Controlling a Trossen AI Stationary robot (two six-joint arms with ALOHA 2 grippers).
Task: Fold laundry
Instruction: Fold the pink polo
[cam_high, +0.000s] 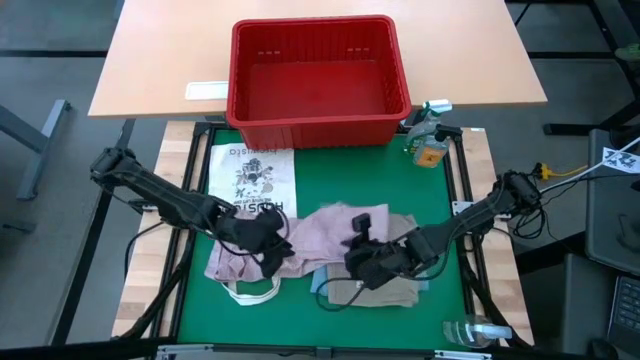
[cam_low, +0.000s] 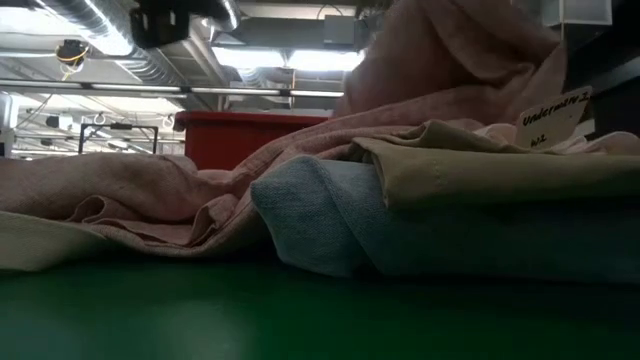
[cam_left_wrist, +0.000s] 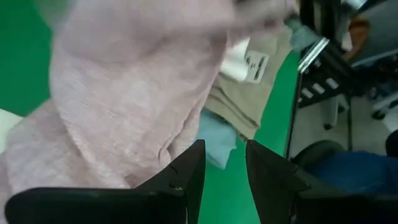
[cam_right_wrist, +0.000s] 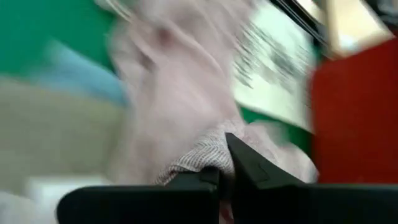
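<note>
I judged the job partly done: the tan cloth (cam_high: 385, 290) and jeans (cam_low: 330, 225) lay stacked flat on the green tabletop (cam_high: 330, 180), while the pink shirt (cam_high: 335, 232) was rumpled over them, unfolded. My right claw (cam_right_wrist: 222, 177) was pinching a shirt fold. My left claw (cam_left_wrist: 222, 171) stood spread, empty, the shirt just beside it.

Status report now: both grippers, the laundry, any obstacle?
Right gripper shut on pink shirt. Left gripper open, holding nothing, over the shirt. Jeans and tan cloth stacked under shirt. No obstacle seen.
</note>
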